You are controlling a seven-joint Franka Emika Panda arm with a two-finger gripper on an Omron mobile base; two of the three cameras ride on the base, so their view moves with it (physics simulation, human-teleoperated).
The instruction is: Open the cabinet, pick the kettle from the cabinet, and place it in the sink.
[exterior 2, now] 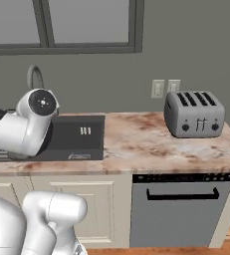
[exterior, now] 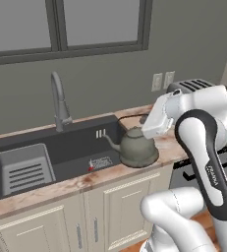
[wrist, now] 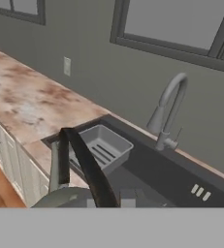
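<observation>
- the small squat grey-green metal kettle with a curved spout is held up in the air in front of and above the wide dark grey rectangular sink.
- its spout points left, toward the middle of the basin.
- the pincer is pressed together on the kettle's thin arched handle; in the hand view the dark handle rises just ahead of it, over the kettle's rounded top.
- the white arm's hand stands directly above the kettle in the left base view.
- a lighter grey slotted rack lies in the left end of the sink, well apart from the kettle.
- a tall arched grey faucet rises from the back edge of the sink.
- a silver four-slot toaster stands near the right end of the surface, against the back wall.
</observation>
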